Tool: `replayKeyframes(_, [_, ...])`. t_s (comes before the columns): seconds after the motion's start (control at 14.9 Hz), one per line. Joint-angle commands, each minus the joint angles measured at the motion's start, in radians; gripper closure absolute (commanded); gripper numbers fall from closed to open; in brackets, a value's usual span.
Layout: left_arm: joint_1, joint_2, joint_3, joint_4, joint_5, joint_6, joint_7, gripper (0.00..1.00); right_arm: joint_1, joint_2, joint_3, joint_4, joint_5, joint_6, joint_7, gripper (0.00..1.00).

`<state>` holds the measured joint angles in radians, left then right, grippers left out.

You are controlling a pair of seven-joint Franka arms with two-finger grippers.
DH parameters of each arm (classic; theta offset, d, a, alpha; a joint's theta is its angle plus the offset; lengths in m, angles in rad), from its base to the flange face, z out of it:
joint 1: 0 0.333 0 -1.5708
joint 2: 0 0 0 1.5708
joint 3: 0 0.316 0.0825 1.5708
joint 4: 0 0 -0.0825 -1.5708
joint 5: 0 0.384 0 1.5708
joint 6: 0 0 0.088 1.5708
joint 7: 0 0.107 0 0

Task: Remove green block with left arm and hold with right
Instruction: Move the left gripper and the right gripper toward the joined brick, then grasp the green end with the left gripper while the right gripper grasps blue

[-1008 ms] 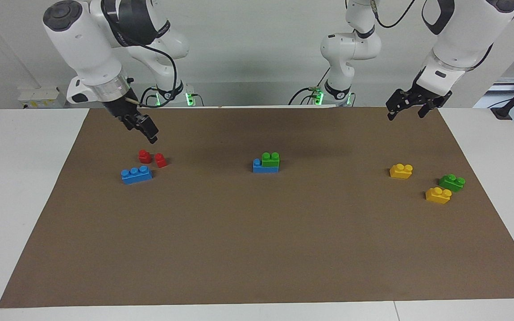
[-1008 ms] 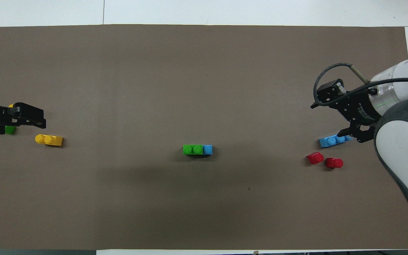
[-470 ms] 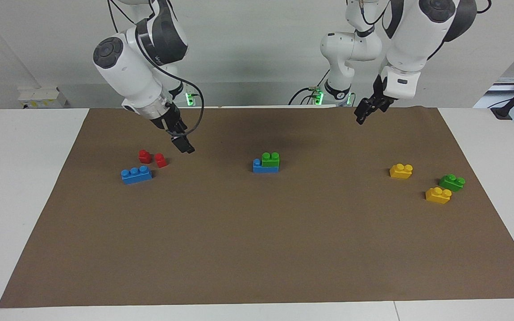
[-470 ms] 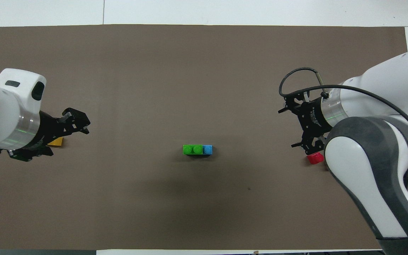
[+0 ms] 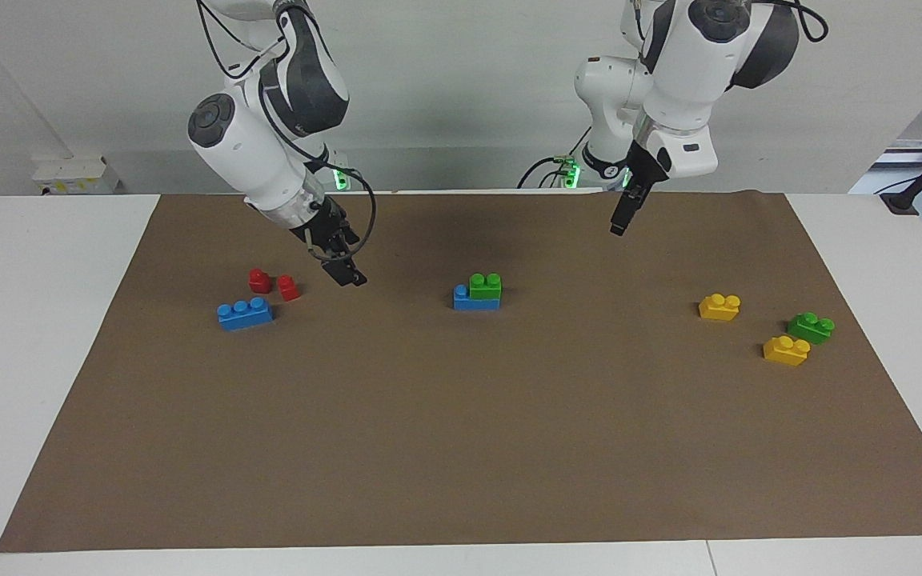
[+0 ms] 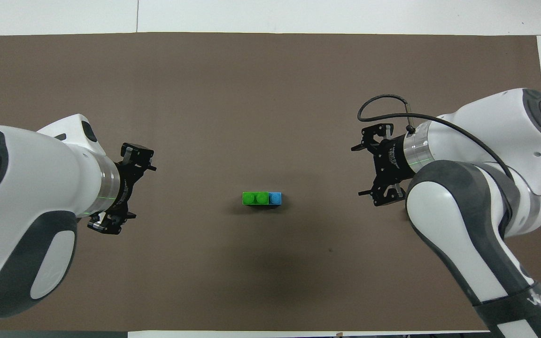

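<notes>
Both arms hang over the mat, the green block (image 5: 485, 286) untouched.

The green block sits on a blue brick (image 5: 465, 299) at the middle of the brown mat (image 5: 461, 448) on the counter (image 5: 37, 264), covering all but one stud. The left gripper (image 6: 127, 190) is up over bare mat toward the left arm's end, fingers apart and empty. The right gripper (image 6: 371, 169) is up over the mat beside two red bricks (image 5: 273, 284), fingers apart and empty. Toward the left arm's end lie two yellow bricks (image 5: 719, 306) and another green one (image 5: 811, 327).
</notes>
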<state>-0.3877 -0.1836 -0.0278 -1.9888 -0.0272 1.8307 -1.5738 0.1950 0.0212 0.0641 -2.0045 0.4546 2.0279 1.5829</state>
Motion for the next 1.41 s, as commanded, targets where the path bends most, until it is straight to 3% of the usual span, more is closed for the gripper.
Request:
replayKeyframes(0.0, [-0.059, -0.025, 0.014, -0.076, -0.025, 0.074, -0.167, 0.00, 0.036, -0.007, -0.001, -0.078, 0.038, 0.103, 0.068, 0.00])
replayKeyframes(0.47, [-0.192, 0.102, 0.014, -0.102, -0.039, 0.254, -0.526, 0.00, 0.165, 0.002, -0.001, -0.174, 0.076, 0.287, 0.068, 0.00])
replayKeyframes(0.94, [-0.250, 0.223, 0.014, -0.085, -0.039, 0.367, -0.725, 0.00, 0.245, 0.016, -0.001, -0.246, 0.171, 0.422, 0.060, 0.00])
replayKeyframes(1.34, [-0.295, 0.266, 0.016, -0.090, -0.039, 0.418, -0.795, 0.00, 0.296, 0.058, -0.001, -0.246, 0.243, 0.526, 0.058, 0.00])
